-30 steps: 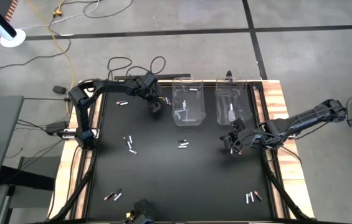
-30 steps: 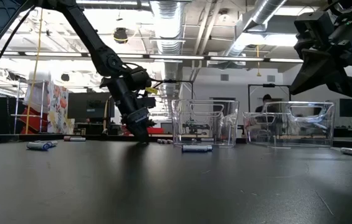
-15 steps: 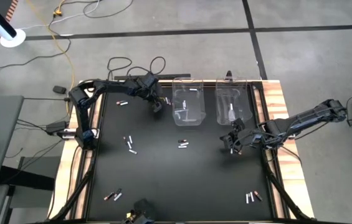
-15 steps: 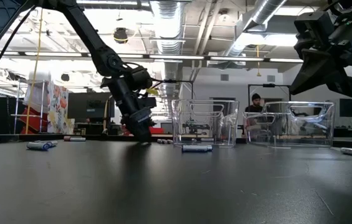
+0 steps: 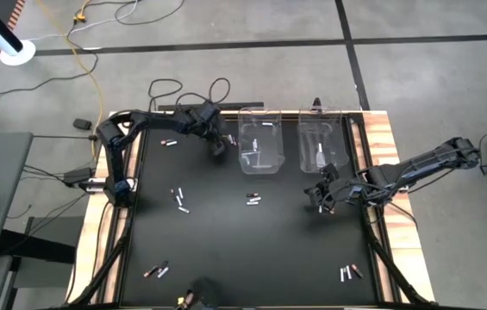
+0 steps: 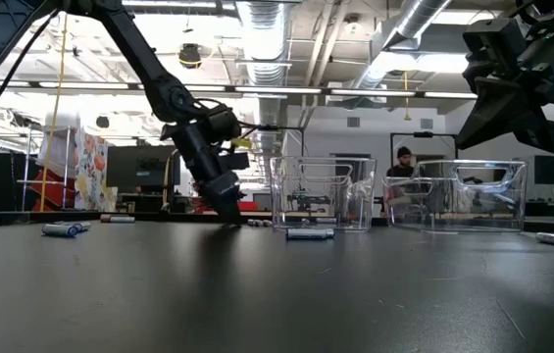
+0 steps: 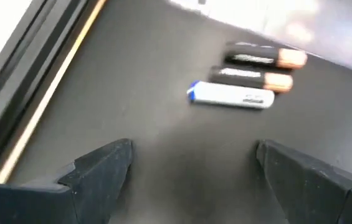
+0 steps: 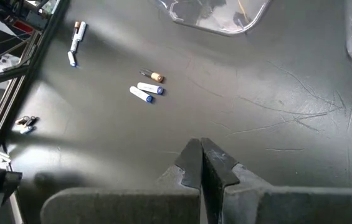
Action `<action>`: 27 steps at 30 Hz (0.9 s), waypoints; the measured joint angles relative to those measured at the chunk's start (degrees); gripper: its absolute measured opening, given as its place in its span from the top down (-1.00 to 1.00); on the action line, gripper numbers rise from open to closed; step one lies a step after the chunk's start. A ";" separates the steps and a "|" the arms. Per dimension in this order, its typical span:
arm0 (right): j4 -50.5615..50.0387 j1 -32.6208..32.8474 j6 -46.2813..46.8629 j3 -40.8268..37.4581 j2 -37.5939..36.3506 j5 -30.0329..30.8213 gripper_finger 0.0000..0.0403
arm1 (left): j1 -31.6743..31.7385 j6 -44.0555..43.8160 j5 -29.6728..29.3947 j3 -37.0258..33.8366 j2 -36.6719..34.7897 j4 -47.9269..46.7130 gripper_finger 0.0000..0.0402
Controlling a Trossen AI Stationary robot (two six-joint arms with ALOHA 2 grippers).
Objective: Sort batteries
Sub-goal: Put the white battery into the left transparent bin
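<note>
Spread wide, the left gripper (image 7: 191, 168) is lining up on three batteries (image 7: 247, 76); the right gripper (image 8: 201, 163) is waiting, fingers together.

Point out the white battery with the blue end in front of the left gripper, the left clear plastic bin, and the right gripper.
White battery with blue end (image 7: 230, 95), left wrist view, middle of its body.
Left clear plastic bin (image 5: 259, 165), high view, near rim.
Right gripper (image 8: 200, 163), right wrist view, between its shut fingertips.

Industrial lab: exposed ceiling ducts (image 6: 286, 29), concrete floor (image 5: 226, 69).
</note>
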 joint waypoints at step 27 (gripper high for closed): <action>0.00 0.02 -0.02 -0.01 0.00 -0.01 0.91 | -3.25 1.13 0.11 0.13 2.82 7.15 -0.77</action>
